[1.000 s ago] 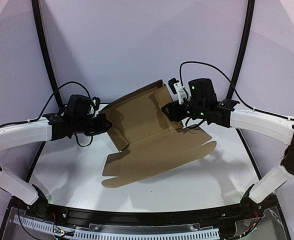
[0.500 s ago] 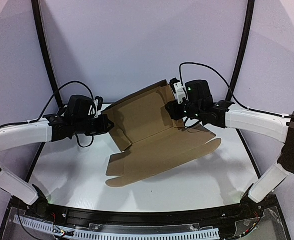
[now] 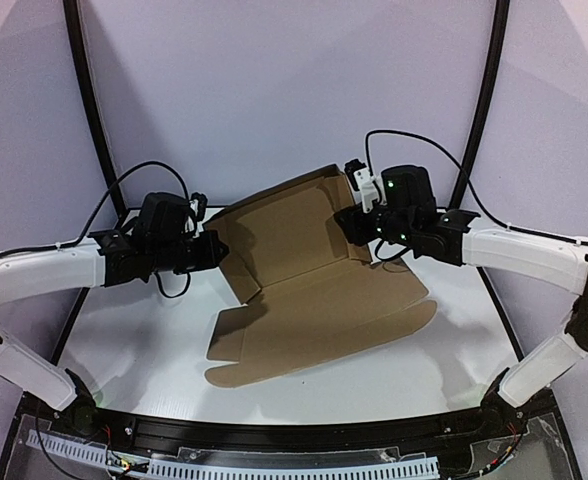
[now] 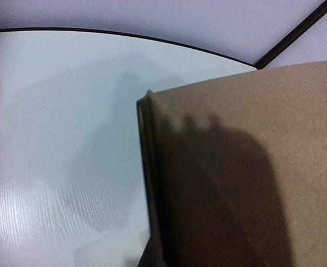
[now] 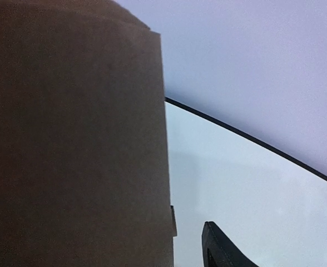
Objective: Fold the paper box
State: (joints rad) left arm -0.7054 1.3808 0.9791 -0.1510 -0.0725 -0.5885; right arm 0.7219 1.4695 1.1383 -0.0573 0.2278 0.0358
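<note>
I have the paper box [image 3: 314,300] with its back panel tilted up: left hand [image 3: 212,250] pinches its edge, right hand [image 3: 346,225] grip I cannot tell. Next, crease it upright.

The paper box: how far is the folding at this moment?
Done: the rear half of the paper box stands raised along a crease. In hand: the left gripper pinches its left edge; the right gripper stands open at its right edge. Left: the front half and flaps lie flat, unfolded.
</note>
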